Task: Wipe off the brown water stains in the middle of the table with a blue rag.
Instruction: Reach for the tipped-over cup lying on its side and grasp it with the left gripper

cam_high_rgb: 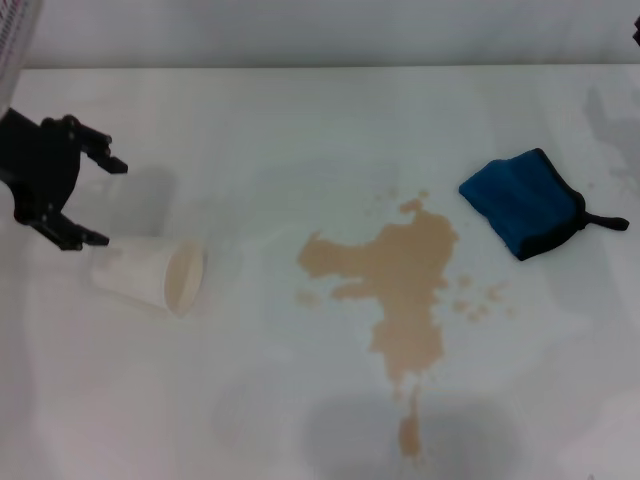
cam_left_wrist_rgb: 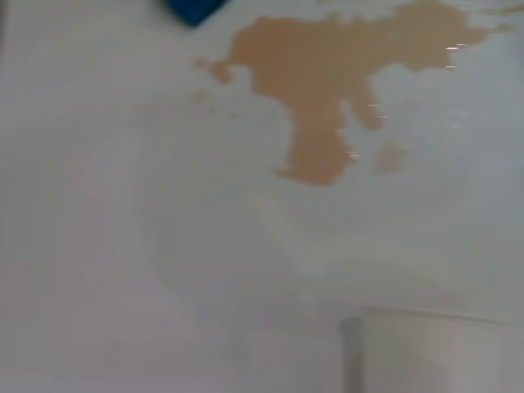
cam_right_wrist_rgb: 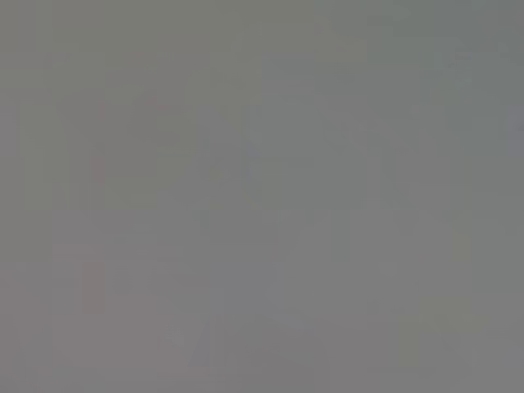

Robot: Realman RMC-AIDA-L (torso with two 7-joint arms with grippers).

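Left gripper (cam_high_rgb: 92, 200) hangs wide open and empty at the table's (cam_high_rgb: 250, 400) left edge, just above a tipped white paper cup (cam_high_rgb: 150, 275). Brown water stains (cam_high_rgb: 395, 275) sit mid-table; blue rag (cam_high_rgb: 522, 200) lies beyond them to the right, untouched. Left wrist view shows the stains (cam_left_wrist_rgb: 327, 74) and the rag's corner (cam_left_wrist_rgb: 195, 10). Right wrist view is blank grey; right gripper unseen.

Rag (cam_high_rgb: 525, 200) right of stains (cam_high_rgb: 400, 280) (cup (cam_high_rgb: 150, 275) seemingly left).
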